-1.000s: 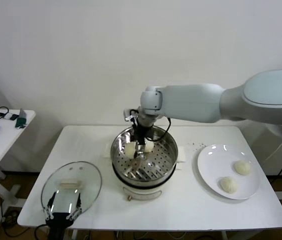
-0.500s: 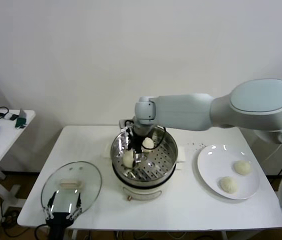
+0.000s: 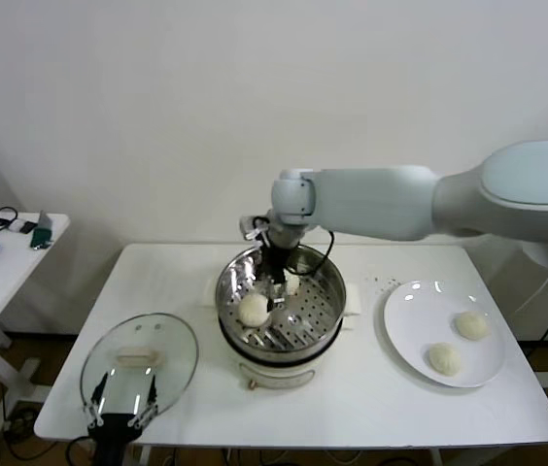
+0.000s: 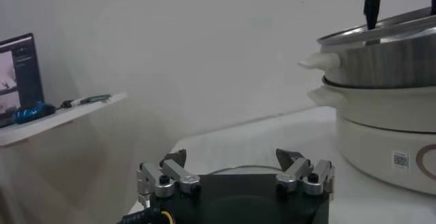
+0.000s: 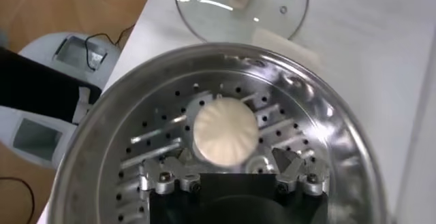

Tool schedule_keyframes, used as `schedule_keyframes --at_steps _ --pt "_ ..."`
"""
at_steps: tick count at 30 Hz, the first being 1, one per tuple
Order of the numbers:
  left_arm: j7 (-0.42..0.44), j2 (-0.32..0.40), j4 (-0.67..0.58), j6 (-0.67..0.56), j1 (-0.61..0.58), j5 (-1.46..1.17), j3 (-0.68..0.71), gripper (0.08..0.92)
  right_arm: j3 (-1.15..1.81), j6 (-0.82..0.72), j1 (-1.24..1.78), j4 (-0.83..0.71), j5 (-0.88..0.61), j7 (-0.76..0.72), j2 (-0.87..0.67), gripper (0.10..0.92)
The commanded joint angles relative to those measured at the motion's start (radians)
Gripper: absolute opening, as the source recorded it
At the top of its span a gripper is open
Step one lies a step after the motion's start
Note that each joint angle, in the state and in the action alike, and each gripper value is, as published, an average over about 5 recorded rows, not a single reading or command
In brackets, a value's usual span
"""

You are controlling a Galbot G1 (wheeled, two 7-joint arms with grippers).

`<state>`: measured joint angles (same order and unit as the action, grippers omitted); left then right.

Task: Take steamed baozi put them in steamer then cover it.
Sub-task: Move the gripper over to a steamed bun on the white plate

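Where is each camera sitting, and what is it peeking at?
Head view: up on the robot's head, looking down at the table, steamer and plate; both arms show.
Left wrist view: low on the left arm by the table edge, facing the steamer's side; the open left tool shows.
Right wrist view: above the steamer, looking down at a baozi; the open right tool shows.
Shared: head and right wrist views both show the glass cover.
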<state>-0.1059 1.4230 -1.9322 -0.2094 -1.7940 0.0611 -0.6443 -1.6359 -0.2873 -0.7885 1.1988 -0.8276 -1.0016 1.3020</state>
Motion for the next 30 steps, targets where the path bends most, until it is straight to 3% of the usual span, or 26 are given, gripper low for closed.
schedule_keyframes --at_steps 1,19,30 --pt "0.001 0.002 -0.002 0.002 0.001 0.008 -0.001 0.823 0.075 0.058 -0.101 0.084 0.118 -0.085 -0.277 0.823" --pt "0.004 0.035 -0.042 -0.002 -0.024 0.056 -0.001 0.823 0.136 0.121 0.063 0.185 0.488 -0.125 -0.755 0.823" --pt "0.005 0.037 -0.041 0.014 -0.004 0.064 0.002 0.823 0.229 0.134 0.315 0.236 0.661 -0.117 -0.913 0.823"
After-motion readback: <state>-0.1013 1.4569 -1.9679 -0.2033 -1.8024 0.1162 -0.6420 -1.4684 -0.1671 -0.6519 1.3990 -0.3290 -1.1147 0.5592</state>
